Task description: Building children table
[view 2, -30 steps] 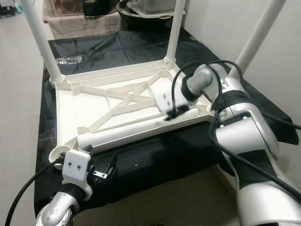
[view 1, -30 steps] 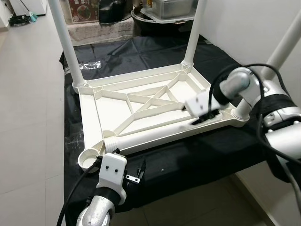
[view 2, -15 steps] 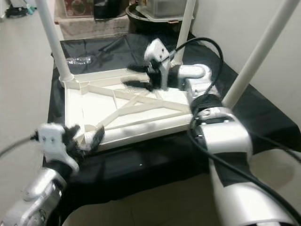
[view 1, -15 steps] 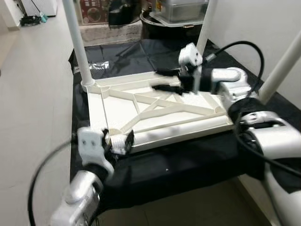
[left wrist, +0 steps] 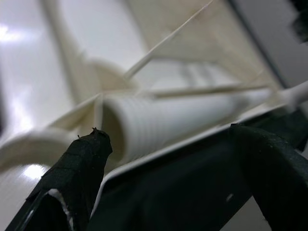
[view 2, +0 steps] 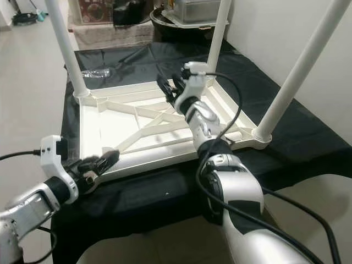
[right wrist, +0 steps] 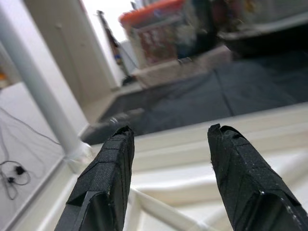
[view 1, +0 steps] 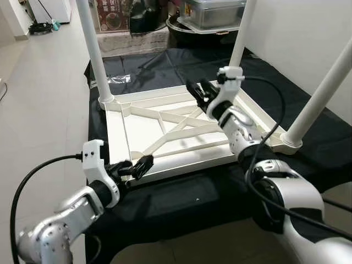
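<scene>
- The white children table point(view 1: 181, 132) lies upside down on a black cloth point(view 1: 220, 192) that covers a low surface; three white legs point(view 1: 94, 52) stand up from its corners.
- The fourth corner, the near-left one, has no leg standing in it. A loose white tube point(left wrist: 183, 122), ribbed at its end, lies along the near edge of the frame there.
- My left gripper point(view 1: 136, 166) is released, with the fingers spread, just at this near-left corner and pointing at the tube end.
- My right gripper point(view 1: 199, 91) is also released, holding nothing, above the far part of the frame.
- I judge the plastic to be light and stiff, but smooth, so it can slip between my fingers.
- I would take the tube across its round body, near the ribbed end, because the ribs should give more hold.
- The frame may slide on the cloth when I push, so my right gripper should press on a rib.
</scene>
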You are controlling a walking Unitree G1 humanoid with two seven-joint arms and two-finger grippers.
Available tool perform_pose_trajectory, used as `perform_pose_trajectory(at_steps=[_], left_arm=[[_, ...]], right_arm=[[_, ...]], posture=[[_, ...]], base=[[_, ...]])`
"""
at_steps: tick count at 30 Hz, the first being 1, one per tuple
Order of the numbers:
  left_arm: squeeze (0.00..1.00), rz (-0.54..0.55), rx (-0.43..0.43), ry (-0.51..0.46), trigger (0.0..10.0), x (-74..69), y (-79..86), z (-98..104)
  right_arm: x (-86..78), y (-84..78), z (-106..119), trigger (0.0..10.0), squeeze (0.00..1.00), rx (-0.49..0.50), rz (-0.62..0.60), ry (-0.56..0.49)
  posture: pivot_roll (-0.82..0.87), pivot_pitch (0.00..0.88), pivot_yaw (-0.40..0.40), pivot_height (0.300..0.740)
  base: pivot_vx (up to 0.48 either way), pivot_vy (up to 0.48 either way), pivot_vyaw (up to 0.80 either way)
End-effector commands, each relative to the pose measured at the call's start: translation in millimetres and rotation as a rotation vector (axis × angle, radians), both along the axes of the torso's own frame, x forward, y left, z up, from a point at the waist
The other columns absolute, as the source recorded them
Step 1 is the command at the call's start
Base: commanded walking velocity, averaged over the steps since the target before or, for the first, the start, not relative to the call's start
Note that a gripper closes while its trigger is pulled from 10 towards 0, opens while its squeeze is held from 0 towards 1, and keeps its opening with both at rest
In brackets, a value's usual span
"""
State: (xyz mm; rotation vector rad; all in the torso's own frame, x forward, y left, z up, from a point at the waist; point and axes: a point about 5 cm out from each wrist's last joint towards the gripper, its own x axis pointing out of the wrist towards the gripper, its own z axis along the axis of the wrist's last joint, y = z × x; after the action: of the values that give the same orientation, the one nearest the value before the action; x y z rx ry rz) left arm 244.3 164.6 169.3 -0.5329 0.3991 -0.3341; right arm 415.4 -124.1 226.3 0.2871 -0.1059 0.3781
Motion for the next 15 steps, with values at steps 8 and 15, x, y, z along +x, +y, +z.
perform_pose_trajectory(at_steps=[8,15], left_arm=[[0.0,-0.027,0.059,0.084,10.0,-0.1,19.7,-1.5],[0.0,-0.059,0.005,0.067,10.0,9.9,17.4,9.1]], right_arm=[[-2.5,1.3,-0.9,10.0,0.0,-0.01,-0.04,0.004],[-6.2,4.2,-3.2,10.0,0.0,-0.024,-0.044,0.014]], posture=[[0.1,0.055,-0.004,0.74],[0.09,0.053,0.002,0.74]], base=[[0.0,0.0,0.0],[0.0,0.0,0.0]])
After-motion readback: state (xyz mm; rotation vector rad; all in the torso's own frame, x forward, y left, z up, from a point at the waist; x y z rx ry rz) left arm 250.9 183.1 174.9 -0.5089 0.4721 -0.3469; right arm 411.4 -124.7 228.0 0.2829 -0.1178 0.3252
